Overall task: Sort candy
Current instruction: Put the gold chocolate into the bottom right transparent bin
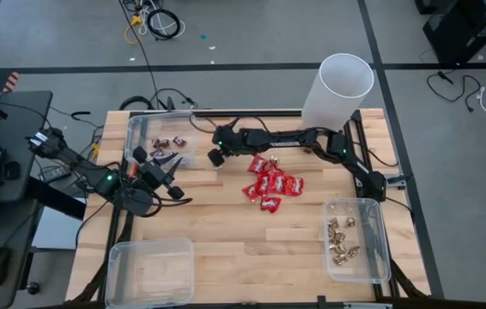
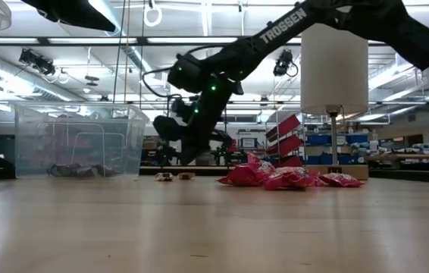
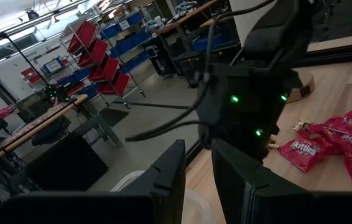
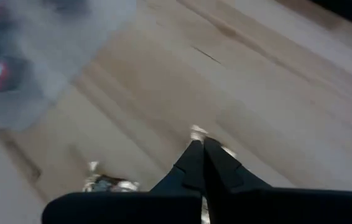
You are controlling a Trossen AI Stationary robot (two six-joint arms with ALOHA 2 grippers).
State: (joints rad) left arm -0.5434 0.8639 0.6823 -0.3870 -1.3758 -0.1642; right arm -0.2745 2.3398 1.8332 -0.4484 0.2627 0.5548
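A pile of shiny red candy packets [image 1: 270, 184] [image 2: 283, 176] [image 3: 338, 140] lies mid-table. Dark mini bars [image 1: 170, 142] [image 2: 78, 171] lie in the clear bin [image 1: 131, 137] at the far left. Gold-foil pieces [image 1: 342, 240] lie in the clear bin [image 1: 380, 249] at the near right. Two small loose foil pieces [image 2: 163, 177] [image 4: 111, 182] lie on the table beside the far-left bin. My right gripper [image 1: 217, 157] [image 2: 188, 158] [image 4: 201, 144] is shut and hangs just above them; one piece is partly hidden behind its tips. My left gripper [image 1: 177, 180] [image 3: 198, 168] waits at the left, open by a narrow gap, with nothing in it.
An empty clear bin [image 1: 148, 270] sits at the near left corner. A tall white cylinder [image 1: 337, 86] stands at the far right edge. Bare wood shows between the red pile and the near edge.
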